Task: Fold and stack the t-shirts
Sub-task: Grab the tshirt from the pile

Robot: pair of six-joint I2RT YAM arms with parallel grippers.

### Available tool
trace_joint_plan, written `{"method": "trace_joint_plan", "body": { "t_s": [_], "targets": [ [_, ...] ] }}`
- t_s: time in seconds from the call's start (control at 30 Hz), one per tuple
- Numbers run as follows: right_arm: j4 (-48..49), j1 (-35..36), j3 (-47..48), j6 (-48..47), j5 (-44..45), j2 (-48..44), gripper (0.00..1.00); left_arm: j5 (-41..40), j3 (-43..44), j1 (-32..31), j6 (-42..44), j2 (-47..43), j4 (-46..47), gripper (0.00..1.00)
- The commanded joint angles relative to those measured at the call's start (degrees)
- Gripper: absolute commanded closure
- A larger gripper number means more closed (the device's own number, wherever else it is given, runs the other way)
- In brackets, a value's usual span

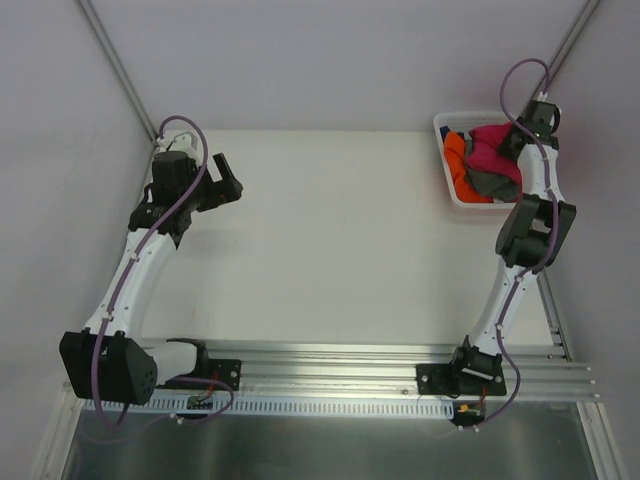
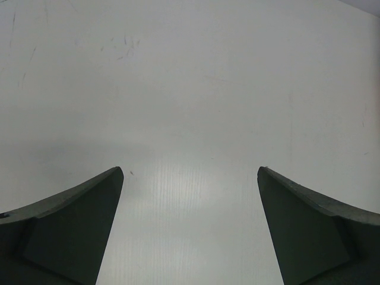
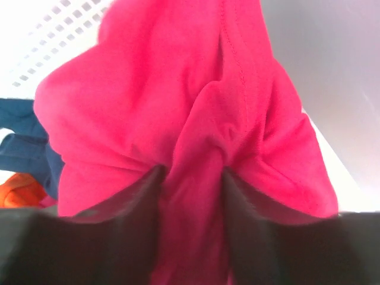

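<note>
The t-shirts lie bunched in a white basket (image 1: 446, 172) at the table's back right. The pink t-shirt (image 1: 488, 145) is on top, with the orange one (image 1: 458, 165) and the grey one (image 1: 490, 182) beside it. In the right wrist view the pink t-shirt (image 3: 178, 107) fills the frame, with the dark blue one (image 3: 24, 148) and the orange one (image 3: 18, 193) at the left. My right gripper (image 3: 191, 172) is closing on a fold of the pink cloth, over the basket (image 1: 520, 135). My left gripper (image 2: 190, 172) is open and empty over bare table at the back left (image 1: 225, 178).
The white table (image 1: 330, 240) lies between the arms. The basket wall with its perforations (image 3: 47, 29) shows behind the pink cloth. Grey walls close in the back and both sides. A metal rail (image 1: 350, 365) runs along the near edge by the arm bases.
</note>
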Motion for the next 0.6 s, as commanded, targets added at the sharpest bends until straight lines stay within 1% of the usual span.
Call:
{"method": "trace_joint_plan", "body": {
  "t_s": [0.0, 0.03, 0.1, 0.3, 0.37, 0.4, 0.43, 0.47, 0.5, 0.53, 0.57],
  "targets": [
    [1.25, 0.52, -1.47, 0.99, -1.03, -3.73, 0.63, 0.6, 1.16, -0.37, 0.14, 0.52, 1.98, 0.01],
    [1.77, 0.52, -3.31, 0.81, -0.68, -4.6, 0.71, 0.78, 1.24, -0.37, 0.06, 0.52, 1.89, 0.01],
    [2.92, 0.52, -4.38, 0.11, 0.46, -7.23, 0.78, 0.95, 0.98, -0.37, 0.06, 0.35, 1.89, 0.01],
    [2.83, 0.52, -2.97, -2.88, 0.91, -11.72, 0.77, 1.66, 0.28, -0.37, 0.32, 0.0, 2.15, 0.01],
    [2.84, 0.52, -2.97, -3.84, -0.05, -13.48, 0.56, 2.54, 0.19, -0.37, 0.32, 0.26, 2.24, 0.01],
    [2.4, 0.52, -2.8, -4.02, -0.76, -14.27, 0.32, 2.8, 0.28, -0.37, 0.41, 0.43, 2.16, 0.01],
    [2.05, 0.52, -2.62, -4.11, -1.37, -14.72, 0.19, 2.89, 0.36, -0.37, 0.32, 0.7, 2.16, 0.01],
    [1.35, 0.52, -2.45, -3.94, -4.16, -15.16, 0.1, 2.89, 0.54, -0.37, 0.06, 1.31, 2.07, 0.01],
    [1.08, 0.17, -2.62, -2.45, -5.93, -15.68, 0.04, 2.89, 1.24, -0.37, -0.73, 1.58, 2.07, 0.01],
    [0.9, 0.0, -2.71, -1.4, -8.47, -16.3, 0.0, 2.8, 1.77, -0.37, -1.52, 1.84, 1.98, 0.01],
    [0.12, -0.01, -2.88, -0.52, -10.24, -17.61, 0.02, 3.32, 2.55, -0.37, -4.31, 2.1, 1.89, 0.01]
  ]
}}
